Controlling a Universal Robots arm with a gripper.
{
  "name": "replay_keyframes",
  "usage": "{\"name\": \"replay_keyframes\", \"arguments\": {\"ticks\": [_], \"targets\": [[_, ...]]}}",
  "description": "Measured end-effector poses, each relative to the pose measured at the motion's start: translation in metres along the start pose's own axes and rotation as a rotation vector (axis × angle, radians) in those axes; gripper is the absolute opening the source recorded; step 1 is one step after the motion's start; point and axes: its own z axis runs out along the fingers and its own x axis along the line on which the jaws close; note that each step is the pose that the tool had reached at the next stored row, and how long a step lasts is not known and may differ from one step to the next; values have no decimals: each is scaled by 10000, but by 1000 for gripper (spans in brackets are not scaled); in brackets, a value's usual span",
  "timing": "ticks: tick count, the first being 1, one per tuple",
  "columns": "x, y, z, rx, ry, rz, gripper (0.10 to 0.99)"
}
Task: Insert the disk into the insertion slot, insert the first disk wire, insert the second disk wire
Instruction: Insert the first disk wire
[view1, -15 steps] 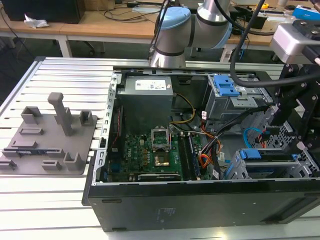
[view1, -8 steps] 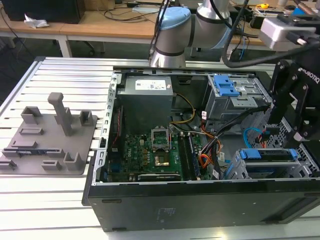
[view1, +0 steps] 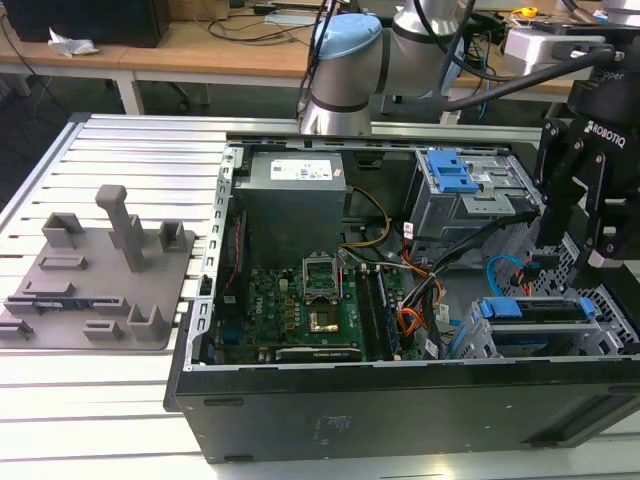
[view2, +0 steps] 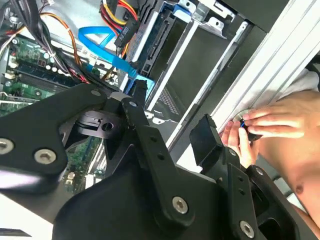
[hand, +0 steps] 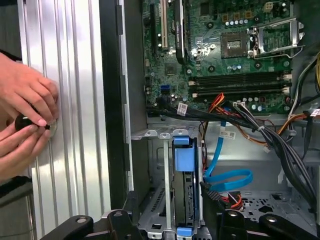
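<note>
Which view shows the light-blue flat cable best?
The first wrist view: the light-blue cable shows its whole loop there, beside the disk. The second wrist view shows one bend of it; the exterior view, a thin curve.

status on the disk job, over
Tool open, empty, over the insertion slot. Disk sits in it. Second disk wire looped beside, connection unclear. Person's hands on table rail, outside case.

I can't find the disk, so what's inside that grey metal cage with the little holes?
The flat disk in its bright blue plastic frame sits inside the light grey perforated metal cage. The cage walls cover its flat faces, so its label can't be seen.
</note>
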Motion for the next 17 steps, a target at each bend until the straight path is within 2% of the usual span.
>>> {"name": "replay_keyframes", "arguments": {"ticks": [2,4,6,7,8,9,10,11,13,14,15,16,17], "targets": [[-16,3,19,-14,10,150,620],[-95,-4,23,-11,84,151,608],[-188,-18,15,-2,221,147,608],[-268,-32,7,6,351,142,541],[-369,-59,-2,18,530,136,408],[-430,-85,-7,24,627,131,408],[-464,-107,-8,27,681,130,408],[-517,-164,-1,32,750,129,408],[-575,-226,18,35,791,125,408],[-600,-238,39,36,791,125,408],[-659,-233,86,35,800,127,408],[-677,-231,110,38,848,124,408],[-683,-231,120,47,950,127,408]]}}
